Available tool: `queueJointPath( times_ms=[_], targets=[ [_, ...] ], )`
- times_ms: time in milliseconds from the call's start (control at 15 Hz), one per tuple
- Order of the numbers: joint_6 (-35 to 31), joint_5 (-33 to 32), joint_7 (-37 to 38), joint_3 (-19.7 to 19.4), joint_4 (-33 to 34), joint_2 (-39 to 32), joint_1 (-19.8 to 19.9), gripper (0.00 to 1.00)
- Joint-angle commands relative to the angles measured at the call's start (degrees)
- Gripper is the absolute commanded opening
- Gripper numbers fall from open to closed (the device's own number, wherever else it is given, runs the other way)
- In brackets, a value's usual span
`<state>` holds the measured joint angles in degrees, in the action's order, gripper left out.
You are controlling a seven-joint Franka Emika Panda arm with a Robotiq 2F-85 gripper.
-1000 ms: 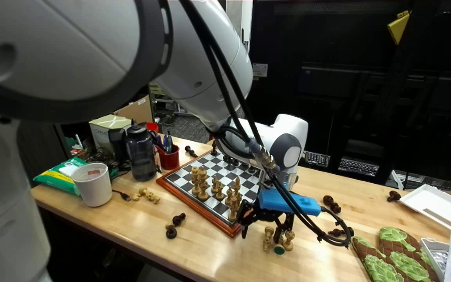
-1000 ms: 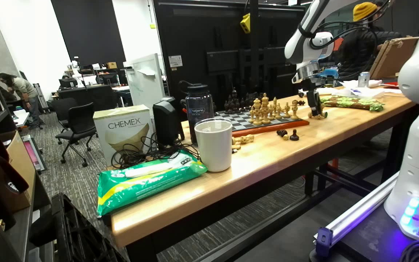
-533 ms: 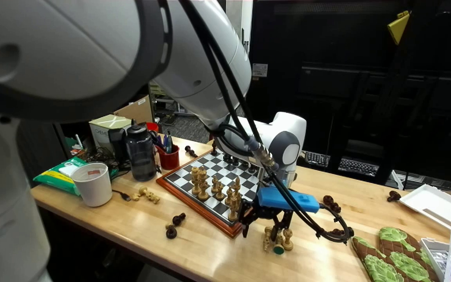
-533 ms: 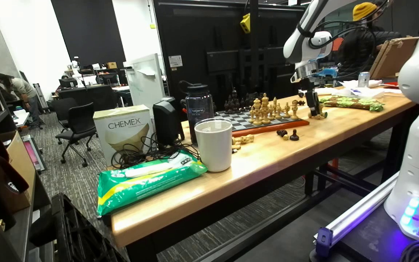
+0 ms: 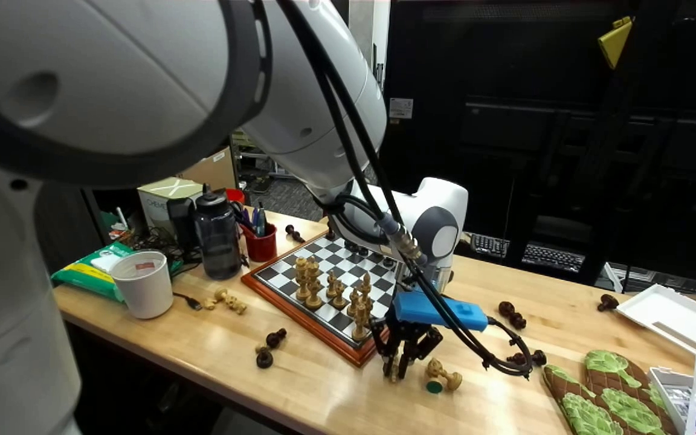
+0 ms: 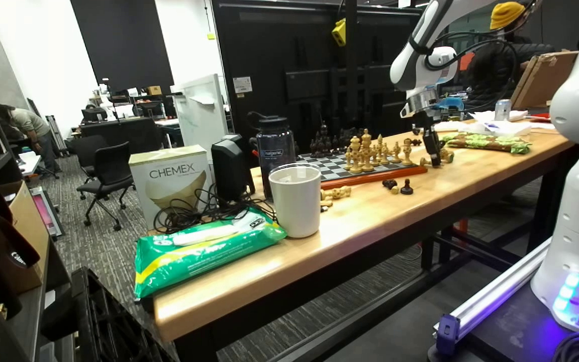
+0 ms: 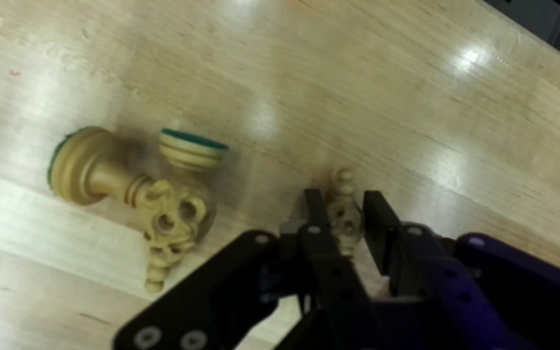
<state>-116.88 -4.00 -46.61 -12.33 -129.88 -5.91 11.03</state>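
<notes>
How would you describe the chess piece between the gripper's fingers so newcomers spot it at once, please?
On the wooden table, find the black gripper beside the chessboard. The pale chess piece lies between its fingers; its two pale neighbours lie crossed outside them.

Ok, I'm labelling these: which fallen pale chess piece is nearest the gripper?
The pale chess piece between the gripper's fingers; the overlapping pair in the wrist view lies outside them, those by the white cup farther off.

In an exterior view, the pale wooden table (image 5: 336,399) bore a red-rimmed chequered chessboard (image 5: 299,315); carved tan chess pieces (image 5: 435,367) lay between its four and five o'clock.
</notes>
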Motion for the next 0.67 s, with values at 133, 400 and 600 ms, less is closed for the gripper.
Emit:
queueJointPath(
  times_ms=[133, 400, 600],
  targets=[
    [0.04, 0.75, -0.86, 0.89, -0.8, 0.44, 0.82, 0.06],
    [0.37, 0.03, -0.13, 1.0, -0.98, 1.47, 0.56, 0.06],
    [0.76, -0.5, 0.51, 1.29, -0.96, 2.11, 0.31, 0.06]
  ],
)
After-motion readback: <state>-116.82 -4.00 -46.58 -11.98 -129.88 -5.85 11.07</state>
